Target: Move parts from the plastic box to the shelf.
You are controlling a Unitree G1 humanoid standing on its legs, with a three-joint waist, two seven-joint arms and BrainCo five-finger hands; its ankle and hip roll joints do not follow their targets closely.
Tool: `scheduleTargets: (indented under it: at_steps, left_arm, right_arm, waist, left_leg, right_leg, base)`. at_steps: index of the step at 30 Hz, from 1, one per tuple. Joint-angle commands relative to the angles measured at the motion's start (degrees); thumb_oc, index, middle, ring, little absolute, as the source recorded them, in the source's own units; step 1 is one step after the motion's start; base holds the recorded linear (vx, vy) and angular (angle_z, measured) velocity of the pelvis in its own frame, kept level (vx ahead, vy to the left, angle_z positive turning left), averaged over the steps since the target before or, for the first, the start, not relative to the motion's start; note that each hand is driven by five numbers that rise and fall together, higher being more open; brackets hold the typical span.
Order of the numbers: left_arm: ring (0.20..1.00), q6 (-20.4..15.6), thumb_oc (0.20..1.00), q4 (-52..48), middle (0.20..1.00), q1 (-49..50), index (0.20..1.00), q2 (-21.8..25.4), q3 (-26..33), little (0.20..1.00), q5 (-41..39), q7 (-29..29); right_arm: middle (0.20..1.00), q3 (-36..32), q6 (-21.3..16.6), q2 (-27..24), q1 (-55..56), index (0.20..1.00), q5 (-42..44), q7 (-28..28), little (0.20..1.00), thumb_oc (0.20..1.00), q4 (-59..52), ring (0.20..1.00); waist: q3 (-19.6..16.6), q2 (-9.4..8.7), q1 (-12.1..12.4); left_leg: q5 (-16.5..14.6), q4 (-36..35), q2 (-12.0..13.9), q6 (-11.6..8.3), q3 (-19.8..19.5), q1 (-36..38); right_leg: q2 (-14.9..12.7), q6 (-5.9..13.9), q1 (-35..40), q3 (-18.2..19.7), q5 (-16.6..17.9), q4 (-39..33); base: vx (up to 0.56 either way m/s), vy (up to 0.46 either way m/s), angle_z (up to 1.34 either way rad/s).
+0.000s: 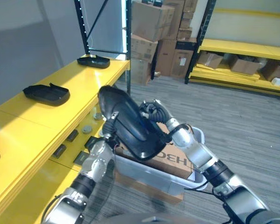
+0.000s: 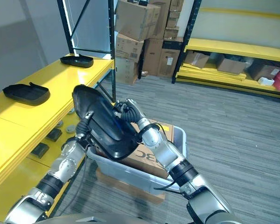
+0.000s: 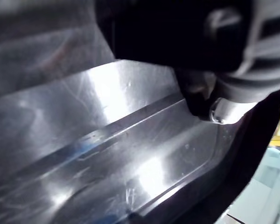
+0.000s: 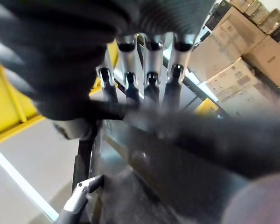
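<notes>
Black part (image 1: 126,122) held up in both hands, centre of frame, above plastic box (image 1: 151,172).

Long glossy black moulded part, tilted, upper end toward upper left, lower end over the cardboard carton (image 1: 175,161) inside the box. Left hand (image 1: 107,135) curled on its lower-left edge; right hand (image 1: 151,116) wrapped over its right side, fingers (image 4: 149,79) bent onto the rim in the wrist view. Yellow shelf (image 1: 84,79) at left, w/ two similar black parts (image 1: 46,93) (image 1: 93,60) already lying there, well apart. Probably mid-transfer, not yet over shelf. Risk: smooth surface may slip if one hand loosens first; also upper end may knock the black upright post (image 1: 129,46) while swinging left.
</notes>
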Motion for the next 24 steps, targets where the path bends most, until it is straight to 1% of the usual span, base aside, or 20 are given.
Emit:
scheduleTargets:
  at_steps: [1, 2, 3, 6, 8, 10, 11, 12, 13, 15, 17, 18, 20, 23, 24]
  left_arm:
    - [0.2, -4.0, 0.2, 2.4, 0.2, -9.9, 0.2, -1.1, 1.1, 0.2, 3.9, 1.7]
    - [0.2, -4.0, 0.2, 2.3, 0.2, -9.9, 0.2, -1.2, 1.0, 0.2, 3.9, 1.7]
    - [0.2, -4.3, 0.2, 1.2, 0.2, -8.9, 0.2, -0.4, 2.5, 0.2, 6.3, 2.9]
    - [0.2, -4.7, 0.2, -0.6, 0.2, -7.6, 0.2, 0.8, 4.4, 0.2, 10.2, 4.1]
    - [0.2, -5.4, 0.2, -2.0, 0.2, -6.5, 0.2, 1.8, 5.9, 0.2, 12.0, 4.4]
    - [0.2, -6.5, 0.2, -3.1, 0.2, -4.7, 0.2, 1.8, 7.9, 0.2, 12.4, 4.1]
    - [0.2, -6.5, 0.2, -3.1, 0.2, -4.6, 0.2, 1.8, 7.8, 0.2, 12.4, 4.1]
    - [0.2, -6.7, 0.2, -4.2, 0.2, -3.2, 0.2, 2.4, 8.9, 0.2, 13.6, 4.1]
    - [0.2, -7.3, 0.2, -6.5, 0.2, -0.8, 0.2, 3.1, 10.5, 0.2, 15.5, 3.7]
    - [0.2, -7.9, 0.2, -7.8, 0.2, 0.1, 0.2, 4.2, 11.6, 0.2, 18.2, 3.4]
    - [0.2, -8.7, 0.2, -11.0, 0.2, 1.5, 0.2, 5.9, 13.4, 0.2, 21.8, 3.1]
    - [0.2, -9.3, 0.2, -12.5, 0.2, 2.5, 0.2, 6.7, 14.4, 0.2, 24.0, 2.6]
    - [0.2, -10.0, 0.2, -16.4, 0.2, 4.7, 0.2, 7.7, 15.8, 0.2, 27.0, 2.0]
    - [0.2, -10.9, 0.2, -20.7, 0.2, 9.9, 0.2, 8.8, 18.7, 0.2, 29.1, -0.1]
    - [0.2, -11.6, 0.2, -23.8, 0.2, 12.4, 0.2, 8.1, 20.0, 0.2, 27.2, -1.2]
  right_arm:
    - [1.0, 3.0, -10.4, 5.0, 0.8, 1.0, 8.6, 3.7, 1.0, 1.0, -11.8, 1.0]
    - [1.0, 3.0, -10.4, 4.9, 0.8, 1.0, 8.6, 3.7, 1.0, 1.0, -11.9, 1.0]
    - [1.0, -0.9, -10.7, 3.7, 3.5, 1.0, 8.6, 2.1, 1.0, 1.0, -13.9, 1.0]
    - [1.0, -8.0, -11.5, 1.4, 9.0, 1.0, 8.6, 0.5, 1.0, 1.0, -17.7, 1.0]
    - [1.0, -13.1, -12.2, 2.2, 13.7, 1.0, 10.7, -1.1, 1.0, 1.0, -16.2, 1.0]
    - [1.0, -16.1, -12.7, 3.5, 17.7, 1.0, 11.9, -2.4, 1.0, 1.0, -12.7, 1.0]
    - [1.0, -16.1, -12.7, 3.5, 17.8, 1.0, 11.9, -2.4, 1.0, 1.0, -12.7, 1.0]
    - [1.0, -18.4, -12.9, 4.2, 20.8, 1.0, 13.3, -3.0, 1.0, 1.0, -10.8, 1.0]
    - [1.0, -22.0, -13.3, 5.6, 25.7, 1.0, 15.3, -3.3, 1.0, 1.0, -6.4, 1.0]
    - [1.0, -23.8, -12.9, 5.5, 28.3, 1.0, 13.6, -4.1, 1.0, 1.0, 0.0, 1.0]
    - [1.0, -23.6, -12.0, 4.6, 30.6, 1.0, 10.4, -3.8, 1.0, 1.0, 8.7, 1.0]
    - [1.0, -22.4, -11.4, 4.4, 31.4, 1.0, 9.4, -2.4, 1.0, 1.0, 15.1, 1.0]
    - [1.0, -21.4, -9.8, 4.8, 32.4, 1.0, 8.3, -0.4, 1.0, 1.0, 22.6, 1.0]
    - [1.0, -19.0, -7.7, 6.3, 32.2, 1.0, 5.5, 1.4, 1.0, 1.0, 35.4, 1.0]
    - [1.0, -17.2, -6.9, 7.5, 30.8, 1.0, 3.7, 1.7, 1.0, 1.0, 41.2, 1.0]
  waist:
    - [-0.2, -0.1, 0.6]
    - [-0.2, -0.09, 0.6]
    - [-0.1, -0.09, 0.3]
    - [0.0, -0.09, -0.3]
    - [0.1, -0.08, -0.6]
    - [0.2, -0.16, -0.9]
    - [0.1, -0.16, -0.9]
    - [0.1, -0.09, -1.1]
    - [0.2, -0.01, -1.5]
    - [0.3, 0.05, -1.8]
    - [0.6, 0.02, -1.9]
    - [0.9, -0.08, -1.7]
    - [1.2, -0.27, -1.0]
    - [2.0, -0.4, 0.4]
    - [3.4, -0.03, 2.0]
  left_leg:
    - [-1.0, 0.4, 1.2, -0.53, -1.2, 0.8]
    - [-1.0, 0.4, 1.2, -0.53, -1.2, 0.8]
    - [-0.9, 0.4, 1.3, -0.59, -1.1, 0.6]
    - [-0.8, 0.3, 1.3, -0.64, -1.0, 0.4]
    - [-0.8, 0.3, 1.4, -0.65, -0.9, 0.3]
    - [-0.8, 0.1, 1.4, -0.67, -0.7, 0.3]
    - [-0.8, 0.1, 1.4, -0.67, -0.6, 0.3]
    - [-0.8, 0.0, 1.5, -0.73, -0.4, 0.3]
    - [-0.8, 0.0, 1.5, -0.77, -0.2, 0.3]
    - [-0.9, 0.0, 1.6, -0.87, -0.1, 0.2]
    - [-0.9, 0.0, 1.7, -1.0, 0.0, 0.2]
    - [-0.9, 0.0, 1.7, -1.05, 0.0, 0.3]
    - [-0.7, 0.0, 1.7, -1.17, -0.1, 0.2]
    - [-0.3, 0.5, 2.2, -1.6, -1.0, -0.3]
    - [0.2, 1.9, 2.7, -2.0, -2.2, -1.9]
  right_leg:
    - [-1.4, 1.81, 0.8, -1.2, -3.8, 4.4]
    - [-1.4, 1.81, 0.8, -1.2, -3.8, 4.4]
    - [-1.3, 1.83, 0.7, -1.2, -3.7, 4.3]
    - [-1.2, 1.91, 0.3, -1.2, -3.6, 4.3]
    - [-1.1, 1.95, 0.1, -1.2, -3.5, 4.3]
    - [-1.1, 2.03, -0.1, -1.0, -3.4, 4.3]
    - [-1.1, 2.03, -0.1, -1.0, -3.4, 4.3]
    - [-1.1, 2.03, -0.2, -0.8, -3.4, 4.3]
    - [-1.0, 2.04, -0.5, -0.6, -3.4, 4.3]
    - [-0.9, 2.02, -0.6, -0.4, -3.4, 4.3]
    - [-0.8, 1.98, -0.9, -0.1, -3.3, 4.5]
    - [-0.8, 1.95, -0.9, 0.0, -3.3, 4.6]
    - [-0.6, 1.81, -1.1, 0.1, -3.4, 4.7]
    - [-0.3, 1.42, -1.0, -0.3, -3.8, 4.7]
    - [0.1, 0.84, -1.1, -0.8, -3.9, 4.5]
  base:
    - [0.0, -0.004, 0.04]
    - [0.0, 0.0, 0.05]
    - [0.0, 0.0, 0.04]
    - [0.0, -0.002, 0.0]
    - [0.0, -0.002, -0.05]
    - [0.0, 0.0, 0.0]
    - [0.0, 0.0, -0.05]
    - [0.0, 0.002, -0.11]
    - [0.0, -0.002, -0.09]
    - [0.0, -0.002, -0.03]
    - [0.0, -0.014, -0.08]
    - [-0.01, -0.036, -0.09]
    - [-0.01, -0.057, -0.06]
    - [-0.03, -0.113, -0.02]
    - [-0.07, -0.121, 0.04]
